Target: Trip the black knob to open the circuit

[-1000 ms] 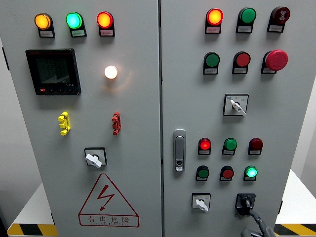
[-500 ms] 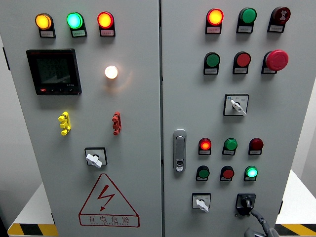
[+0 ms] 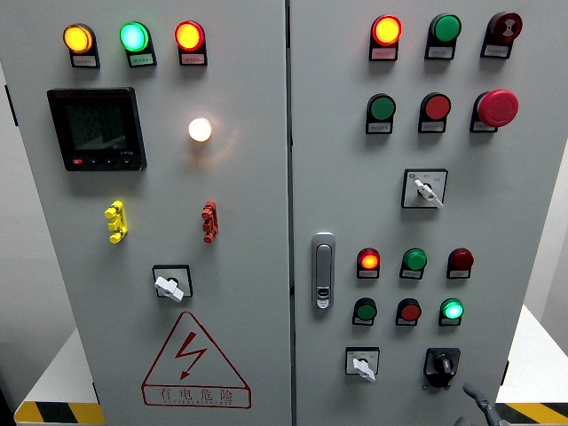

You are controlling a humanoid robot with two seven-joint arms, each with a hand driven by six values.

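Closest thing in the shot is the robot's right hand [image 3: 477, 401], and only a sliver of it: a grey finger or two poking up at the bottom edge, right of the middle. So little shows that I honestly can't tell whether it's relaxed or clenched. It's not touching anything, and it sits just below and a bit right of the target.

The target is the small black rotary knob on its black square plate [image 3: 442, 364], bottom right of the right-hand cabinet door [image 3: 532, 222]. It's just beside the white-handled selector switch [image 3: 361, 363] on its left, so don't mix the two up. Nothing is on the knob.

My read: this is the retreat step, with the hand pulling back after being at the knob. Next move needs the hand to keep pulling back, down and away from the knob (which way it turns, I can't tell from here). Fingers need to stay off the lit green round indicator lamp [image 3: 452, 310] right above.

Further up that door is the red mushroom-shaped emergency stop button [image 3: 497, 107], well clear. Left hand isn't showing at all.
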